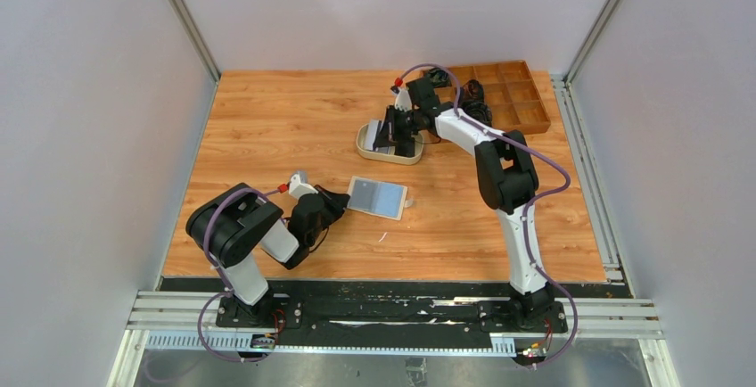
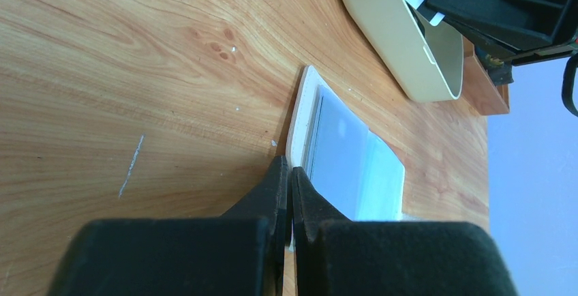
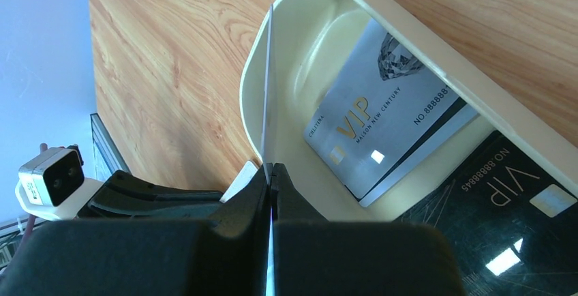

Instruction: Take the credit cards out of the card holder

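Observation:
The card holder [image 1: 378,197] lies open on the table, cream outside and pale blue-grey inside [image 2: 347,159]. My left gripper [image 1: 335,204] is shut on its near left edge, and the cream rim runs in between the fingertips [image 2: 291,173]. My right gripper [image 1: 395,135] hangs over the oval beige tray [image 1: 364,148], shut on a thin credit card [image 3: 267,91] that I see edge-on, standing over the tray's rim. A silver VIP card [image 3: 382,112] lies flat in the tray [image 3: 253,84]. A black VIP card [image 3: 504,221] rests at the tray's lower right side.
A brown wooden compartment box [image 1: 504,93] stands at the back right, just behind the right arm. Grey walls close in the left, right and far sides. A small pale scratch [image 2: 131,166] marks the wood to the near right of the left fingers.

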